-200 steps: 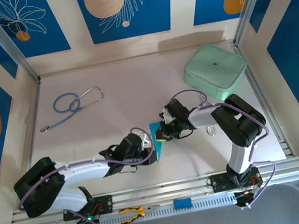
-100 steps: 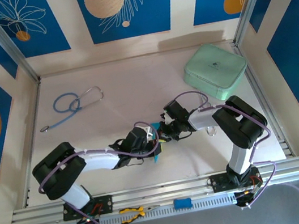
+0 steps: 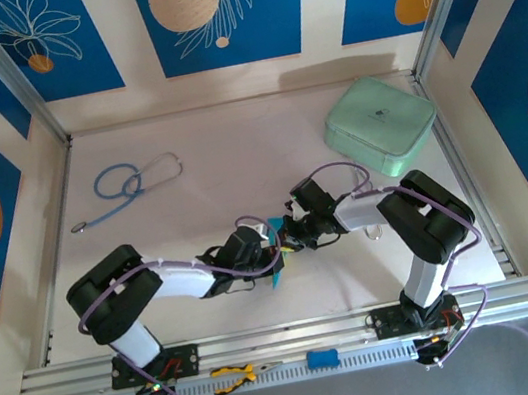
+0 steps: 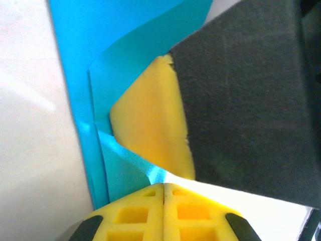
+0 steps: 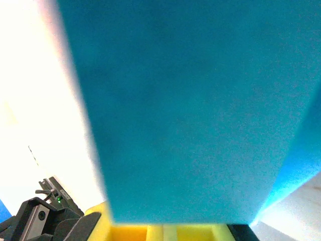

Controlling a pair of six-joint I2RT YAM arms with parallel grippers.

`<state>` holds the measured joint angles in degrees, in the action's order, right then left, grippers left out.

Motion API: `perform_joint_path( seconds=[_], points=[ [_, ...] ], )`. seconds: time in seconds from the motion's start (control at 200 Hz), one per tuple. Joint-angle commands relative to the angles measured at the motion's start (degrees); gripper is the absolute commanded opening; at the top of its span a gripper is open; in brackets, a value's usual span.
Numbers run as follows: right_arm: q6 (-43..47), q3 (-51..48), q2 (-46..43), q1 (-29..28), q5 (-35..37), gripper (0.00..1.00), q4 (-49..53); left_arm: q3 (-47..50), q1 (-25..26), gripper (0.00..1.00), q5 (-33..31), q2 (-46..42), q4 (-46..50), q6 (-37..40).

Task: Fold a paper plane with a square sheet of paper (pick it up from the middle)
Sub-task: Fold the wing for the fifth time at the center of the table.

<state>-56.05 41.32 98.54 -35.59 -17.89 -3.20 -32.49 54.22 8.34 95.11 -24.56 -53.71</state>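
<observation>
Meeting near the middle of the table (image 3: 183, 140), two arms are reaching toward each other, one from each side. One sheet of blue paper (image 3: 276, 276) is sitting right between their tips.

The left gripper (image 3: 269, 250) is squeezing shut. Its two yellow pads (image 4: 135, 213) are pressing together, and a fold of the paper (image 4: 75, 75) is running down into the line where they meet, so it is pinching the paper. The right gripper (image 3: 290, 238) is squeezing the paper too. In the right wrist view the paper (image 5: 190, 100) is standing wide in front of the camera, and its bottom edge is going into the yellow fingers (image 5: 130, 233).

In the left wrist view, one yellow pad and one dark finger of the right gripper are pressing on the paper just above the left gripper's own pads. The paper is showing at least two creased layers there.

Four other things are lying well apart from the grippers. One stethoscope (image 3: 130, 184) is lying at the back left. One green case (image 3: 380, 125) is sitting at the back right. One pair of yellow pliers (image 3: 235, 375) and one small blue block (image 3: 321, 358) are resting on the front rail (image 3: 391, 352), between the two arm bases.
</observation>
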Motion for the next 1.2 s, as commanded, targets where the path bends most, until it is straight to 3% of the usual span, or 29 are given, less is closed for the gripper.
perform_joint_path(
  seconds=[0.0, 0.29, 0.46, 0.75, 0.965, 1.195],
  points=[
    [0.0, -2.6, -0.8, 0.7, 3.0, 0.07, 8.1, 3.5, -0.2, 0.0, -0.6, 0.8, 3.4, -1.7],
    [7.7, -1.7, -12.0, 6.6, 2.4, 0.12, 12.1, 6.9, -0.3, 0.0, 5.2, 0.6, 6.2, 2.3],
    [10.7, -4.3, -16.7, 6.0, -0.5, 0.12, 8.8, 6.3, -0.8, 0.0, 5.8, 0.5, 8.7, 3.9],
    [11.1, -2.4, -9.3, -1.7, 3.0, 0.08, 5.7, 4.8, -1.0, 0.0, 5.4, 0.6, 10.1, 4.1],
    [9.2, -4.0, -4.4, -0.4, 4.7, 0.07, 2.0, 5.4, -1.0, 0.0, 5.2, 0.1, 10.1, 3.7],
    [8.9, -4.9, -5.0, 2.9, 8.3, 0.07, 2.6, 5.8, -1.0, 0.0, 5.6, 1.4, 9.7, 3.6]
  ],
)
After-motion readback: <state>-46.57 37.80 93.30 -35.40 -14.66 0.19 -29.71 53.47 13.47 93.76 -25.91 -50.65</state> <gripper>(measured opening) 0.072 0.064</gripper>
